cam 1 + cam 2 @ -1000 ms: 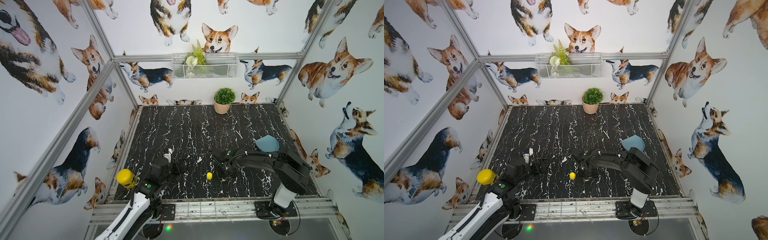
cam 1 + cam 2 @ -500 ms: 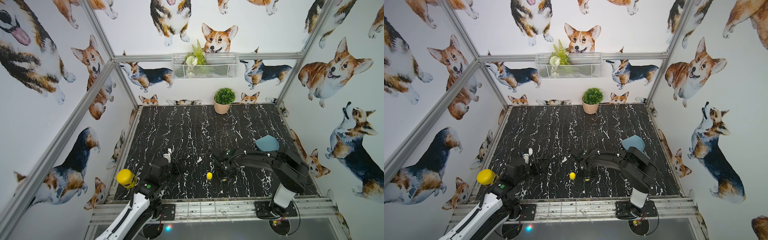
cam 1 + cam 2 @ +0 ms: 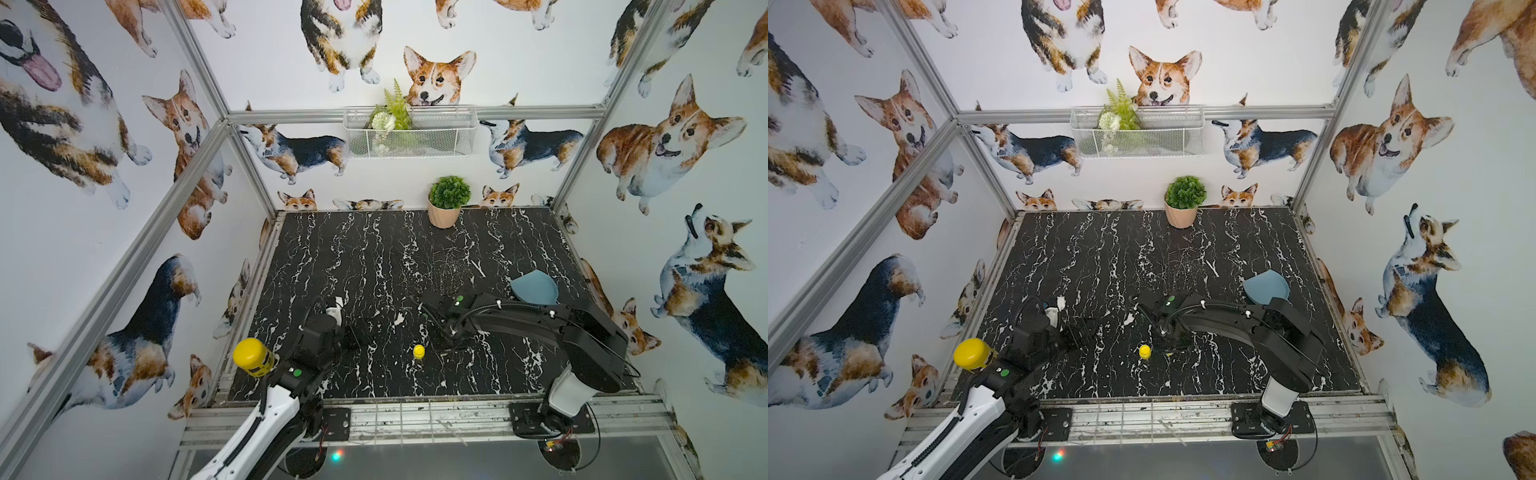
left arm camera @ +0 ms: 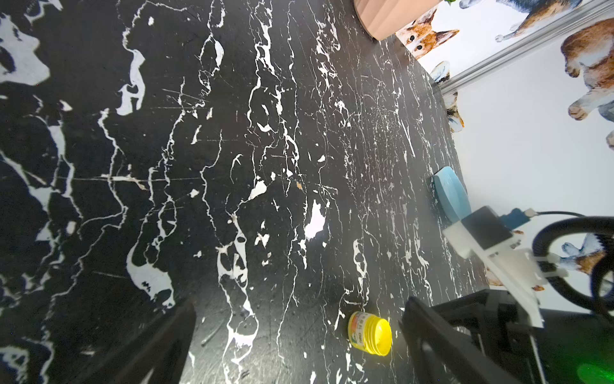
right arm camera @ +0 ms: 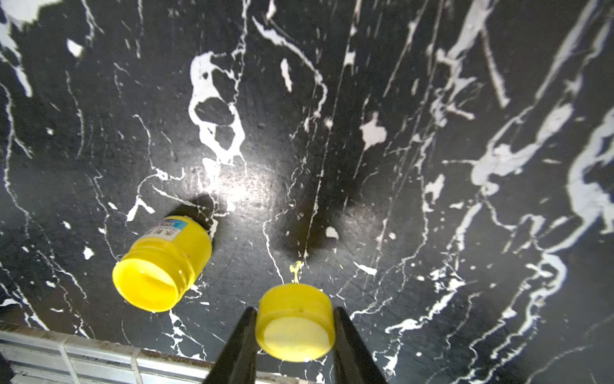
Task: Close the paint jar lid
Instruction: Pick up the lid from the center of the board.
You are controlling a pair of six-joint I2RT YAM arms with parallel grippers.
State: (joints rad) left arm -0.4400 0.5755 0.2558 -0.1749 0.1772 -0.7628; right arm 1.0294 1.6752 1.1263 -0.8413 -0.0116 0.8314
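The tiny stubby yellow paint jar (image 5: 162, 266) stood open-mouthed on the black marbled bench (image 3: 374, 257), near its front edge. Just beside it, not touching, the small flat round yellow lid (image 5: 295, 324) sat pinched in my right hand (image 5: 294, 314), which had just closed on it. With the lid secured, I judged the carry over the jar came next. My left hand (image 4: 299, 302) waited nearby, spread wide and empty.
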